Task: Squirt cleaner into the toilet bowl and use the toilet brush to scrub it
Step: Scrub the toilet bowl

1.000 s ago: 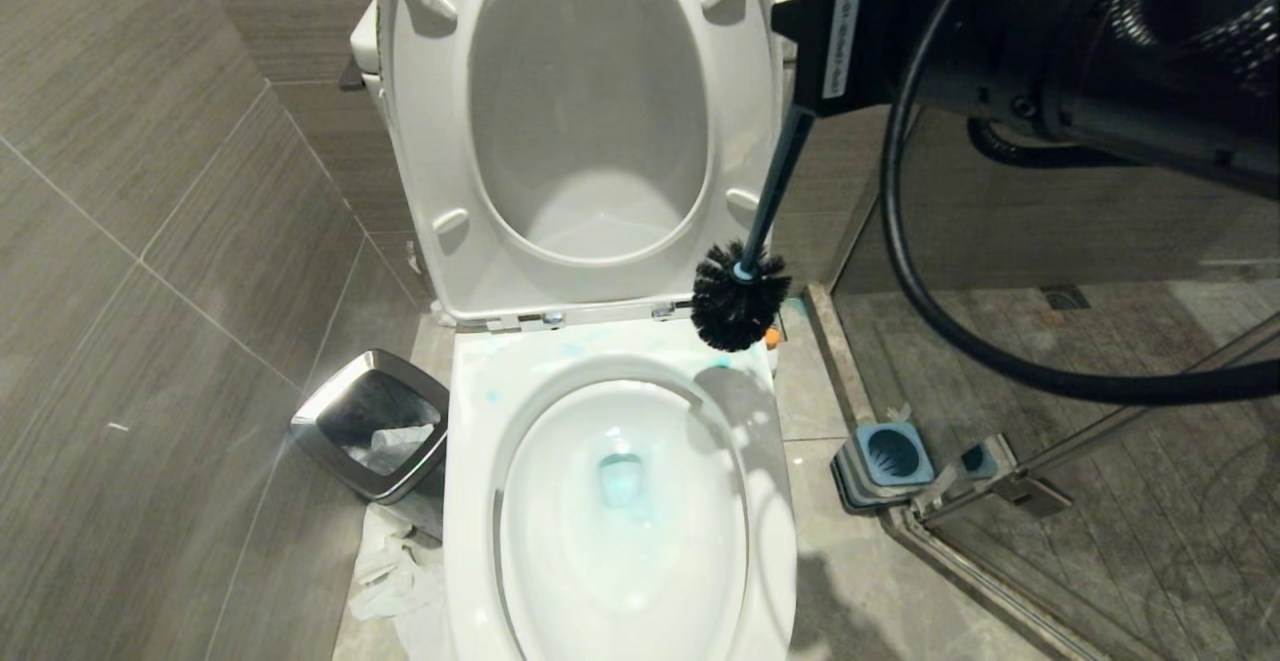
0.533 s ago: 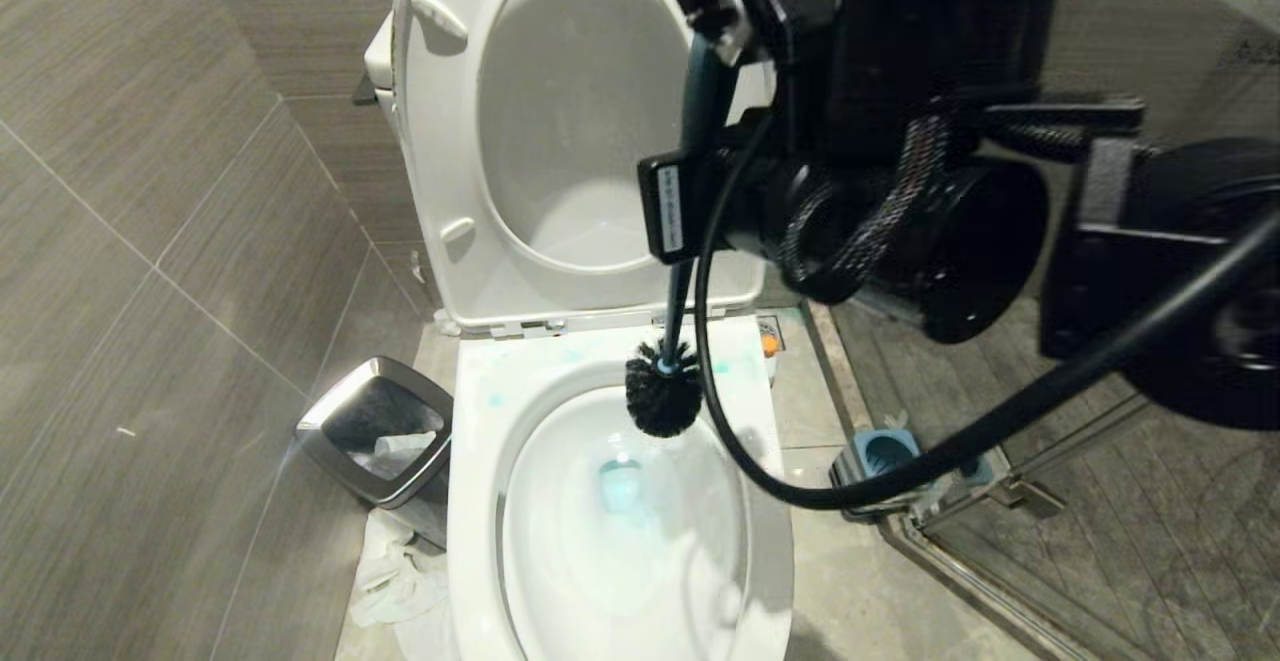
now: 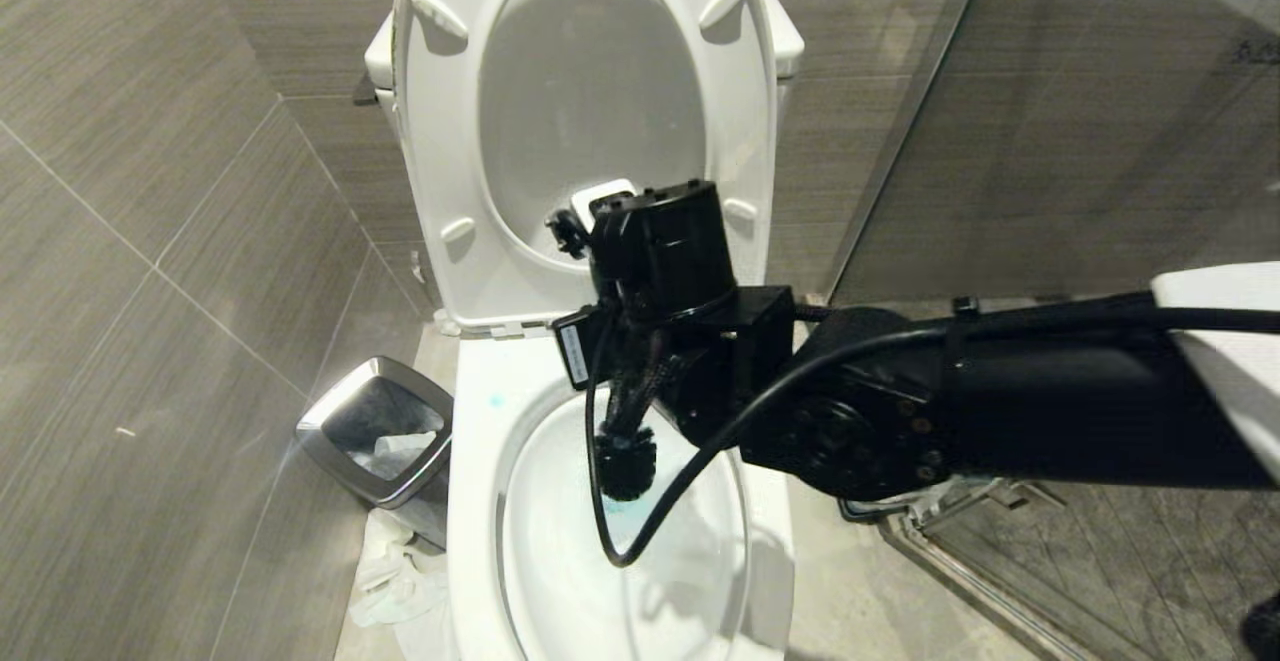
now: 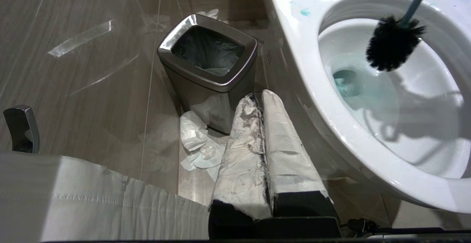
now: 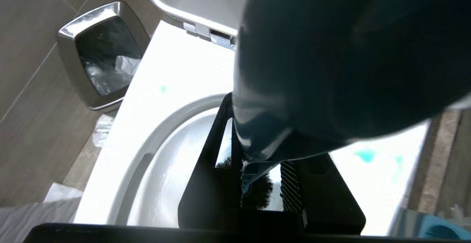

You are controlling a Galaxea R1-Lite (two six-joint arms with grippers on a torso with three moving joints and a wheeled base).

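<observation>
The white toilet bowl [image 3: 475, 461] stands with seat and lid raised. Turquoise cleaner [image 4: 368, 92] tints the water, and pale smears [image 4: 304, 12] spot the back rim. My right gripper [image 3: 620, 381] points down over the bowl, shut on the dark teal handle [image 5: 331, 70] of the toilet brush. Its black bristle head [image 3: 625, 461] hangs inside the bowl, just above the water; whether it touches the ceramic I cannot tell. In the left wrist view the brush head [image 4: 392, 44] shows below the rim [image 4: 305, 63]. My left gripper [image 4: 262, 96] is shut and empty, parked low beside the bowl.
A chrome-rimmed waste bin [image 3: 375, 426] stands on the floor left of the bowl, with crumpled tissue [image 3: 390, 576] by it. A tiled wall closes the left side. A glass shower door with a metal frame [image 3: 960, 551] bounds the right.
The right arm has swung down and to the left with the brush. The bristle head went from above the back right rim down into the bowl.
</observation>
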